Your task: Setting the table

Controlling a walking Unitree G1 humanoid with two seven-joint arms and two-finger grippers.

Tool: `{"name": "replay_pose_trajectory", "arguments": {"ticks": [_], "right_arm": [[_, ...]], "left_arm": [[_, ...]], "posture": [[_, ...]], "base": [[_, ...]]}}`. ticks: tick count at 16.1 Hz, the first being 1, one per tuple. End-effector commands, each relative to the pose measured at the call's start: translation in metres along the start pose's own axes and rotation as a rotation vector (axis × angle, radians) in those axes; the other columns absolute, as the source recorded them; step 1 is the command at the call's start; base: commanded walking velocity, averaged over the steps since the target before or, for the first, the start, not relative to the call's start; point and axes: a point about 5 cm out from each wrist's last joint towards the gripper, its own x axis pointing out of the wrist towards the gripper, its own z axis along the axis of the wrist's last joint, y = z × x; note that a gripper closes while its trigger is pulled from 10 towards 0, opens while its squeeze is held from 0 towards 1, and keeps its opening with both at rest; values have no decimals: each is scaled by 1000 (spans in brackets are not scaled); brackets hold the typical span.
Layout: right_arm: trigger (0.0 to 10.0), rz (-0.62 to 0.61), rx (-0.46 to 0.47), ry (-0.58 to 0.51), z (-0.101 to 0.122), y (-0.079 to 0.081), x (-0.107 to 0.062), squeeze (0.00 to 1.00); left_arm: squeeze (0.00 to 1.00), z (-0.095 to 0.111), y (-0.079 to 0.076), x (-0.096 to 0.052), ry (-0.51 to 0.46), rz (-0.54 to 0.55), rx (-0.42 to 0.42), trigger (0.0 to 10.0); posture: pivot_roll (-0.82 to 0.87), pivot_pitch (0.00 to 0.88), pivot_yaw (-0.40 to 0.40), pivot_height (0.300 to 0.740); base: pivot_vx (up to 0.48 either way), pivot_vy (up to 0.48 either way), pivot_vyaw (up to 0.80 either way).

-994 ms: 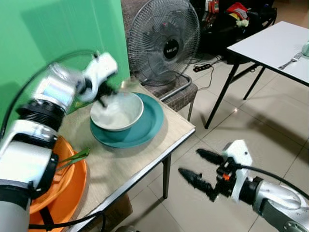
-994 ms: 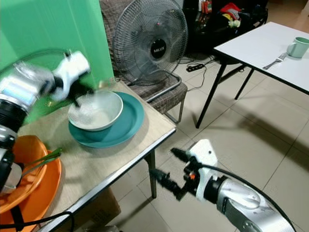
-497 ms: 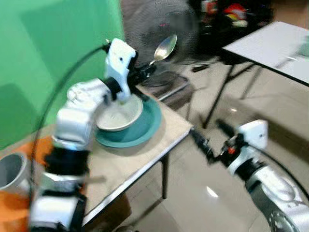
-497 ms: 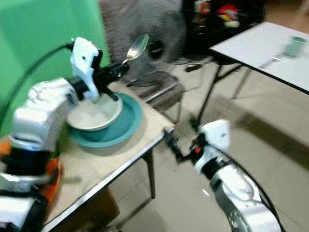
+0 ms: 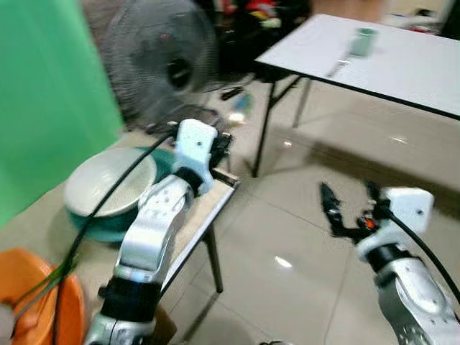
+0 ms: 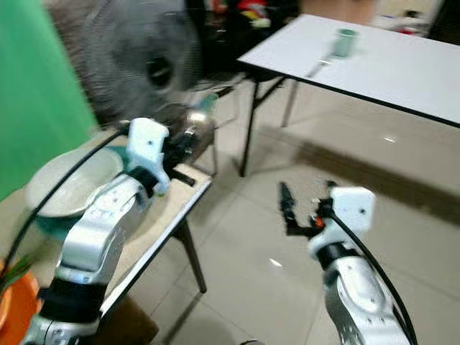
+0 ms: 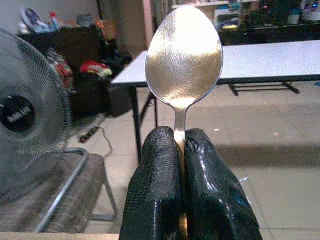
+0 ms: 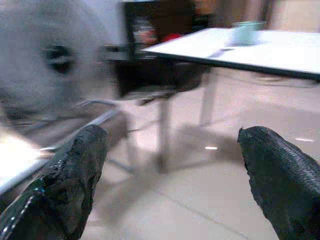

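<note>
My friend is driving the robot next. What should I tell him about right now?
Left gripper: shut on the spoon, held up past the edge of the small wooden table.
Right gripper: open, empty, over the floor.
White bowl sits on the teal plate on that table.
White table across the room has a green cup and a fork.
Left to do: probably carry the spoon over and lay it there.

bright indoor light; head views motion-blurred.
</note>
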Motion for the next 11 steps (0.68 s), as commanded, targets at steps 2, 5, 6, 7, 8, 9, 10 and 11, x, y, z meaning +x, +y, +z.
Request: {"name": "replay_pose_trajectory", "arguments": {"ticks": [2,5,6,7,8,9,10,11], "right_arm": [[10000,-81,-17,-11,1,-8,-6,0],[10000,-197,-13,-18,-7,-20,-11,0],[10000,-192,4,-11,-8,-18,-12,0],[10000,-180,39,-6,-9,-15,-14,0],[10000,-163,51,-10,-9,-11,-16,0],[10000,-160,54,-12,-10,-9,-17,0],[10000,-146,61,-12,-11,-5,-19,0],[10000,-142,64,-11,-11,-4,-19,0]], "left_arm": [[0,-5,9,-12,-27,47,117,10000],[0,-12,14,-20,-1,93,106,10000],[0,-12,12,-19,0,85,114,10000],[0,-13,8,-20,-4,56,109,10000],[0,-14,3,-21,-12,44,118,10000],[0,-14,2,-21,-12,43,119,10000],[0,-15,1,-21,-7,32,119,10000],[0,-15,1,-21,-9,28,120,10000]], "posture": [[-68,0,59,740],[-83,0,79,740],[-85,0,82,740],[-87,0,83,740],[-92,0,87,740],[-93,0,86,740],[-94,0,88,740],[-95,0,89,740]], "base": [[0,0,-800],[0,0,-800],[0,0,-800],[0,0,-800],[0,0,-800],[0,0,-800],[0,0,-800],[240,0,-800]]}}
